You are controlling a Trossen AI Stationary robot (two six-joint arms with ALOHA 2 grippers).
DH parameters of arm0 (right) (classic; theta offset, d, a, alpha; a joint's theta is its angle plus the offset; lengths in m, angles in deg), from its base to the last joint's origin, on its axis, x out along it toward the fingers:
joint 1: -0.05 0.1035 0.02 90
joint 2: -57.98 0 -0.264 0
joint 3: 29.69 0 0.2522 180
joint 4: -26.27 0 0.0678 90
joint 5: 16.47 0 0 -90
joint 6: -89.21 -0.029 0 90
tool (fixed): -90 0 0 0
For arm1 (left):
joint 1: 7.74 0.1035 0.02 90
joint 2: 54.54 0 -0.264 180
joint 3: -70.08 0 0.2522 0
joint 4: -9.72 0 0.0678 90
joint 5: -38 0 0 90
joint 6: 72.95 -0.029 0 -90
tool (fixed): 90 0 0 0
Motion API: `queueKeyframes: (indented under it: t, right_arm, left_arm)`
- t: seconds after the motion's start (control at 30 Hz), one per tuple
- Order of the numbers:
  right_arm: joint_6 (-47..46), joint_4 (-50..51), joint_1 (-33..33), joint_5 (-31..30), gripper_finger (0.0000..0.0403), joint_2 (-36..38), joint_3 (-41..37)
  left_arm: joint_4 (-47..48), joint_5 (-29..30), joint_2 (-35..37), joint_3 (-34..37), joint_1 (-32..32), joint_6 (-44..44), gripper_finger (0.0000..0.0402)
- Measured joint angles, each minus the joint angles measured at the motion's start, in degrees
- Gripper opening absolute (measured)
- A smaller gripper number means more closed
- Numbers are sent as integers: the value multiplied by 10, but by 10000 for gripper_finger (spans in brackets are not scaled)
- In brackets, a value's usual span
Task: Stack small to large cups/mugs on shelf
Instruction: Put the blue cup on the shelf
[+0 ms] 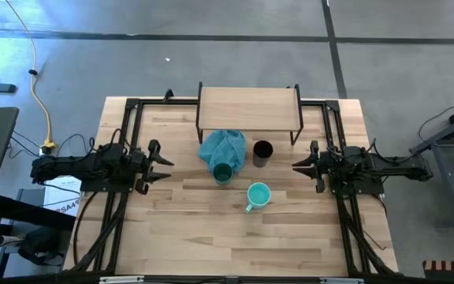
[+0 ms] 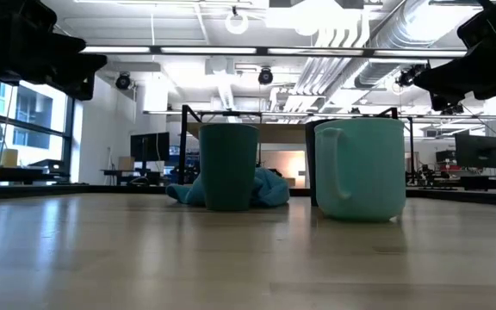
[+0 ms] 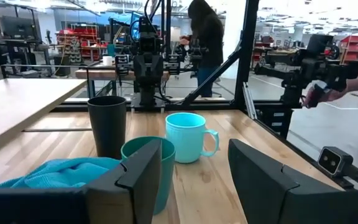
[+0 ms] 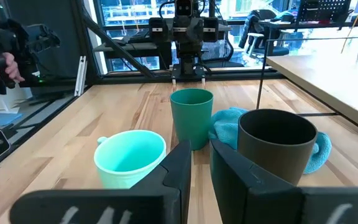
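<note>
Teal cloth (image 1: 221, 146) sat bunched against the dark teal-green cup (image 1: 222, 173) below the shelf (image 1: 249, 108), black cup (image 1: 262, 151) beside it, turquoise mug (image 1: 258, 195) nearer, left gripper (image 1: 162, 163) spread, right gripper (image 1: 298, 165) nearly closed, empty.

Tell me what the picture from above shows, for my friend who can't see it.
Three cups sit mid-table: a dark teal cup against a blue cloth, a black cup, and a turquoise mug. Behind them stands an empty wooden shelf. The left claw and right claw wait at the sides.
</note>
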Motion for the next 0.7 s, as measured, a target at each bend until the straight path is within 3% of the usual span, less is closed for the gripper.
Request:
queueKeyframes:
  t: [0.1, 0.43, 0.7]
  right_arm:
    - [-15, -1, 0, 0, 50, 0, 0]
    - [-375, -90, 0, 0, 50, 0, -1]
    - [-332, -185, 0, 0, 50, 0, -1]
  left_arm:
    - [0, 0, 0, 0, 0, 0, 175]
    - [-20, 3, 0, 0, 0, 100, 175]
    - [-20, 17, 0, 0, 0, 103, 175]
